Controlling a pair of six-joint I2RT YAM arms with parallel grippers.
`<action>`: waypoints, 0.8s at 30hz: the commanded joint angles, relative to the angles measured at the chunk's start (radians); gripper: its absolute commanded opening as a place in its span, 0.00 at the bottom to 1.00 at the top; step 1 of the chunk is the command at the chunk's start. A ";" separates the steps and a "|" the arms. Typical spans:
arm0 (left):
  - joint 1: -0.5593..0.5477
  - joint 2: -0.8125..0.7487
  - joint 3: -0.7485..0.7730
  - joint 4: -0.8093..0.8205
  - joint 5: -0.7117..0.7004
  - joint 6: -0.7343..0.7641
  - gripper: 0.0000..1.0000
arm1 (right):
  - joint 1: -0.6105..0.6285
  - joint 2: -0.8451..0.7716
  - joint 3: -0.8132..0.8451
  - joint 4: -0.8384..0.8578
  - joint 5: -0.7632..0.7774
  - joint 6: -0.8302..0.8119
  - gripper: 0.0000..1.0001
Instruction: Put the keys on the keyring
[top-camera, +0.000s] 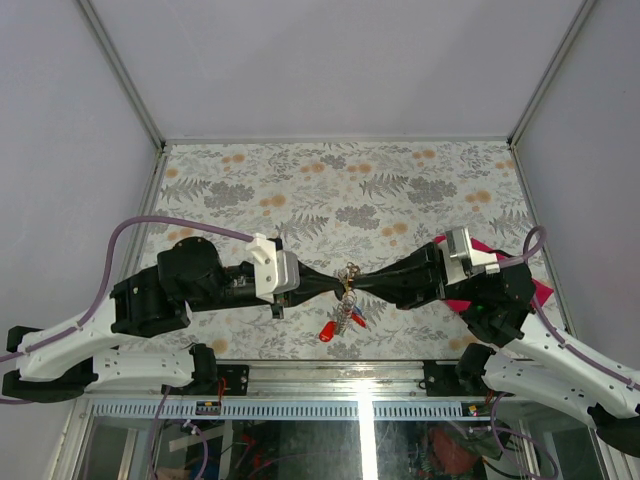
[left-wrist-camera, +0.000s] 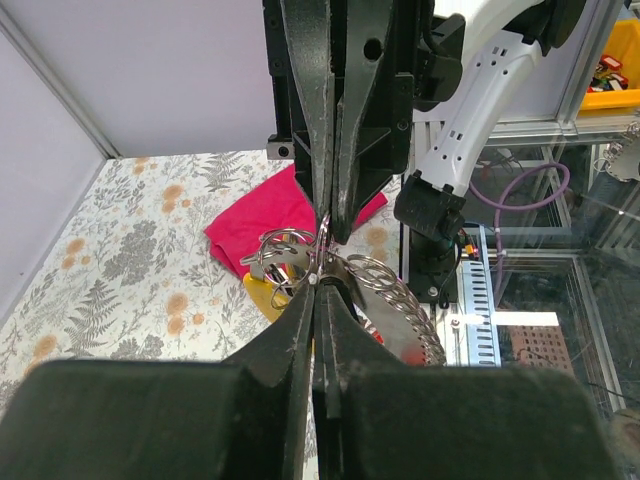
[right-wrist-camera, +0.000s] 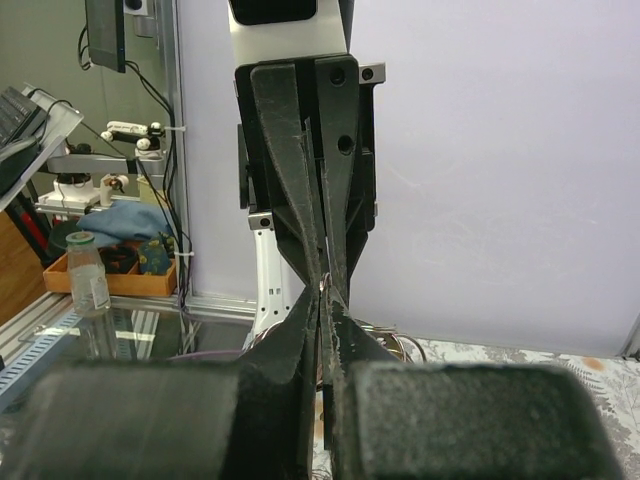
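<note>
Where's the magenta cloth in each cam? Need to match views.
Top external: magenta cloth at the right edge, mostly hidden under the right arm.
Left wrist: centre-left, lying on the floral table cover.
Right wrist: not in it.
Shared landmark: the floral table cover; only a bottom-right sliver in right wrist.

Top view for you: bright, even, diffuse light from above; faint soft shadows under arms on bench. White glare streak on glass below near edge. Your left wrist view: left fingers close to lens, dark, blurred; glare patch on glass at right. Your right wrist view: right fingers soft, underexposed; wall behind pale, flat.
</note>
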 joint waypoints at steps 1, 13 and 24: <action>-0.002 -0.008 -0.016 0.052 -0.011 -0.013 0.00 | -0.001 -0.012 0.024 0.157 0.045 0.008 0.00; -0.003 0.000 -0.072 0.157 0.006 -0.045 0.00 | -0.001 0.028 -0.019 0.353 0.102 0.081 0.00; -0.003 -0.095 -0.132 0.285 -0.075 -0.074 0.22 | -0.001 0.011 -0.001 0.250 0.060 0.039 0.00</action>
